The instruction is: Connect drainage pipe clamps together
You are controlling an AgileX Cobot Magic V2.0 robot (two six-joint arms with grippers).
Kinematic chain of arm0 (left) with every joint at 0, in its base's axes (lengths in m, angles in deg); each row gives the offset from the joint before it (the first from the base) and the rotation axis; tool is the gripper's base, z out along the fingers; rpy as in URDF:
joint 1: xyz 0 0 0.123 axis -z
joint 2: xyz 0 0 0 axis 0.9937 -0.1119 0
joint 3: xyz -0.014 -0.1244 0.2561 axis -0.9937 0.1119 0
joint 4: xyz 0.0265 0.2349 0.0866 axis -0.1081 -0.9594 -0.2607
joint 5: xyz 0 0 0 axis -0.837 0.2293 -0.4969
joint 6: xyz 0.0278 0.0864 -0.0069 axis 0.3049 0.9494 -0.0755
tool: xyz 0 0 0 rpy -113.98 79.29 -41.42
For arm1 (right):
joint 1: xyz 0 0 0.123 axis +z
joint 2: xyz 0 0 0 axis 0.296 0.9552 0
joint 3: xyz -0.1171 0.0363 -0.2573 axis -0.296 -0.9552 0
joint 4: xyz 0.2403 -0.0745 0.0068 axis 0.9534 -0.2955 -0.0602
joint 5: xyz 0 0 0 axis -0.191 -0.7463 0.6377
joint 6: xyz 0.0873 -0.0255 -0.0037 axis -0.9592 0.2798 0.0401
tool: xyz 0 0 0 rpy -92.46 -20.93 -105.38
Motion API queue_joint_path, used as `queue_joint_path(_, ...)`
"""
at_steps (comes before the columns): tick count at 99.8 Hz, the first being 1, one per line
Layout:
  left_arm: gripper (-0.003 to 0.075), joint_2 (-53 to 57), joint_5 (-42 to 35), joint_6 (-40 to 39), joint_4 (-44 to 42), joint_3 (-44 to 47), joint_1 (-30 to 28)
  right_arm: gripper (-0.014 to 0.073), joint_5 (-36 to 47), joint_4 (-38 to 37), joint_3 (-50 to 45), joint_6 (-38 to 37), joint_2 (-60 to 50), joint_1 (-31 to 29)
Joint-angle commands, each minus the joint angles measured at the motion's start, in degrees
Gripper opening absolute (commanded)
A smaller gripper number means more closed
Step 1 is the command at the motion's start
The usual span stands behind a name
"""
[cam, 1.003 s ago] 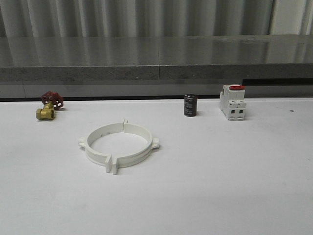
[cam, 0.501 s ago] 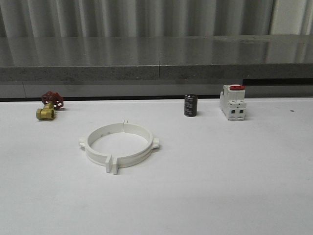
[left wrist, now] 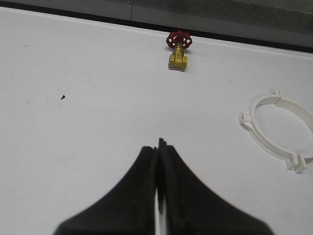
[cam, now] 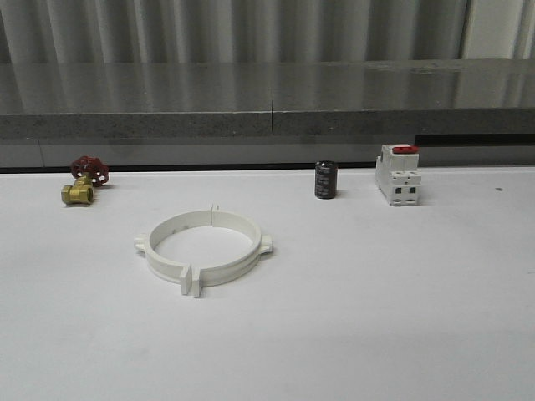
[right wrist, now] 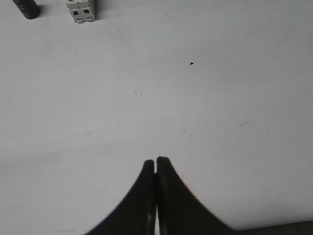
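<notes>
So your left gripper (left wrist: 157,147) is clenched on nothing, hanging over bare table (cam: 401,317); right gripper (right wrist: 156,162) likewise pinched closed and empty. Out from there — the drainage pipe clamps (cam: 203,248) sit left of centre, both halves already meeting as a ring, near tabs side by side, so the join looks done and the arms seem parked clear. You can't tell whether the tabs actually latched. Far off: brass valve (cam: 84,181), dark capacitor (cam: 326,180), breaker (cam: 397,173).

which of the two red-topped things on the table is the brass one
The valve at the table's far left: brass body under a red handwheel. The other, the breaker at far right, is a white box with a red switch.
</notes>
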Motion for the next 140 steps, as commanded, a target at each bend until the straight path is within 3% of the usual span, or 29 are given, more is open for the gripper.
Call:
queue_joint_path(1, -0.0020, -0.4, -3.8, 0.1, 0.0, -1.6, 0.2, -0.0067, 2.7, -1.8, 1.2, 0.4, 0.0, -0.4)
queue_joint_path(38, -0.0020, -0.4, -3.8, 0.1, 0.0, -1.6, 0.2, -0.0067, 4.0, -3.2, 0.6, 1.4, -2.0, -0.5)
queue_joint_path(69, -0.0020, -0.4, -3.8, 0.1, 0.0, -1.6, 0.2, -0.0067, 18.4, 0.0, -8.9, 13.0, -14.7, -1.0)
queue_joint_path(106, -0.0020, -0.4, -3.8, 0.1, 0.0, -1.6, 0.2, -0.0067, 28.7, 18.9, -19.4, 34.7, -31.0, -13.2)
queue_joint_path(140, -0.0020, -0.4, -3.8, 0.1, 0.0, -1.6, 0.2, -0.0067, 48.3, 19.4, -31.6, 34.7, -34.4, -14.5)
